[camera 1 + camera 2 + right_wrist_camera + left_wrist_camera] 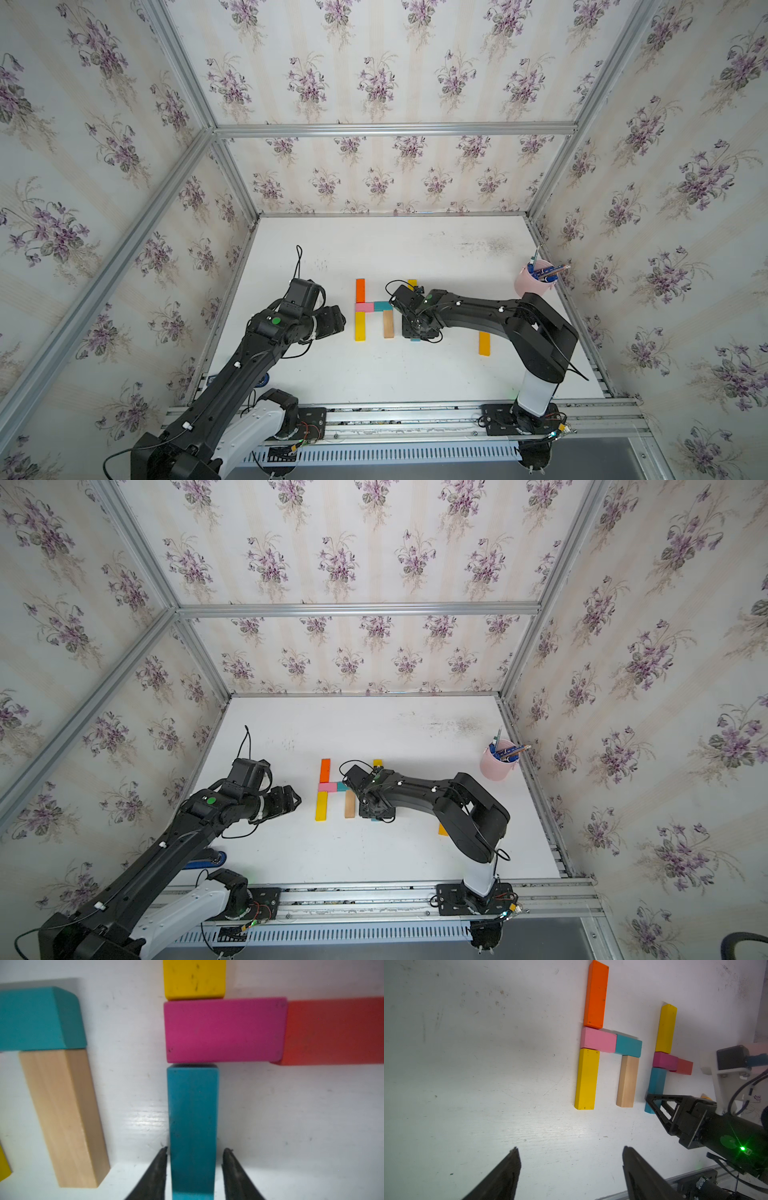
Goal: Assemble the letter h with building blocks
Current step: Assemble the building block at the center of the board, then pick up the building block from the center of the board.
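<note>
On the white counter [374,374] the left claw [570,1148] hangs wide apart and empty, left of the blocks. The right claw [196,1149] straddles the blue block [193,1115], its jaws slightly apart and not gripping. That block lies flat just on the near side of the magenta block [224,1030], right of the tan block [62,1115]. An amber block [484,343] lies apart, farther right.

Lab enclosure: aluminium frame [395,129], wallpapered walls [374,75]

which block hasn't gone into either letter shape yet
The amber block, lying alone on the white table. All the other blocks sit joined in the two letter shapes; this one has bare table all around it.
</note>
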